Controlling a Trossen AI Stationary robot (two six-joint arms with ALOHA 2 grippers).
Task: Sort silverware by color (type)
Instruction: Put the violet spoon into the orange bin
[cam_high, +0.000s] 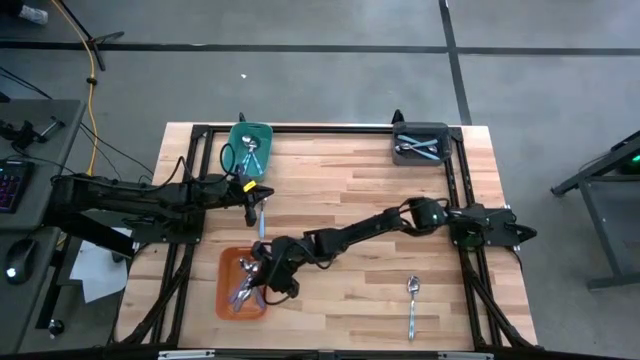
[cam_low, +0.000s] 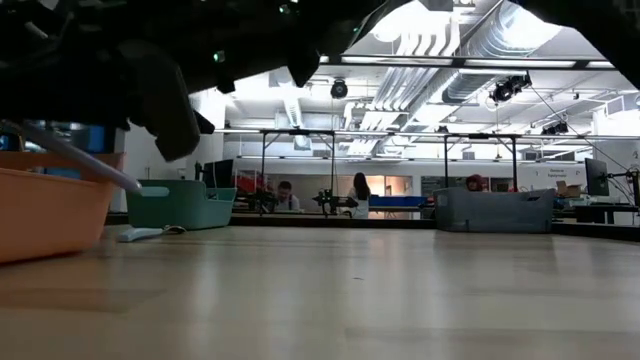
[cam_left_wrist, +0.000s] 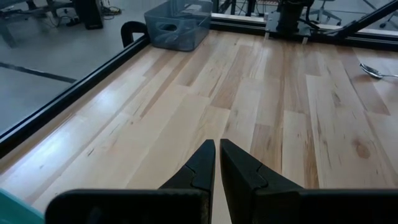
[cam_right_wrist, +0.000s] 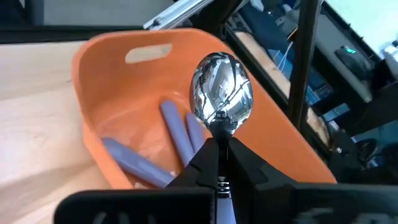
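My right gripper (cam_right_wrist: 219, 149) hangs over the orange bin (cam_right_wrist: 99, 56) at the table's near left and is shut on a spoon with a shiny bowl (cam_right_wrist: 222, 93). Purple-handled spoons (cam_right_wrist: 177, 130) lie in that bin (cam_high: 228, 300). My left gripper (cam_left_wrist: 217, 155) is shut and holds nothing; it hovers beside the teal bin (cam_high: 250, 135), which holds spoons. A light blue spoon (cam_high: 262, 215) lies flat on the table just near of it. Another spoon (cam_high: 412, 303) lies at the near right. The grey bin (cam_high: 420, 143) also holds spoons. My right gripper pinches the spoon between its two fingers at the neck (cam_right_wrist: 221, 132), just behind the bowl. The bowl sticks out past the fingertips, its rounded back facing the wrist camera. The spoon is lifted clear above the orange bin's inside; its purple handle shows behind the fingers.
Black frame rails (cam_high: 330, 128) run along the table's far, left and right edges. In the low view a pale purple handle (cam_low: 75, 155) slants above the orange bin's rim (cam_low: 50, 205). Bare wood (cam_high: 350, 180) spreads across the table's middle. People sit far behind the table.
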